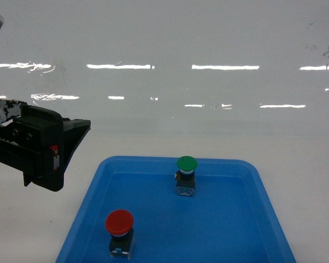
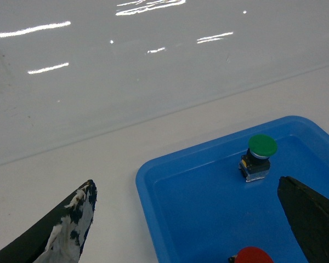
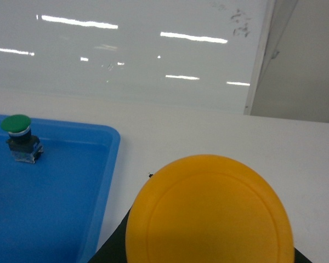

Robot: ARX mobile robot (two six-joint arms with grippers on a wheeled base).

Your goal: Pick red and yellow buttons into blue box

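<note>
1. One shallow blue tray (image 1: 263,192) is seen on the white table (image 1: 307,164), filling the head view from 5 to 7 o'clock.
2. The left gripper (image 2: 186,219) is seen spread wide and holding nothing: its two dark fingers (image 2: 66,230) are framed at 7 and 4 o'clock of the left wrist view, with the tray's far left corner between them.
3. One yellow button (image 3: 208,211) is pressed close against the right wrist camera at 6 o'clock; the right gripper is holding it.
4. One red button (image 1: 119,233) is stood upright in the tray at 7 o'clock.
5. One green button (image 1: 186,175) is stood at the tray's far edge, 2 o'clock of the red one, well apart.
</note>
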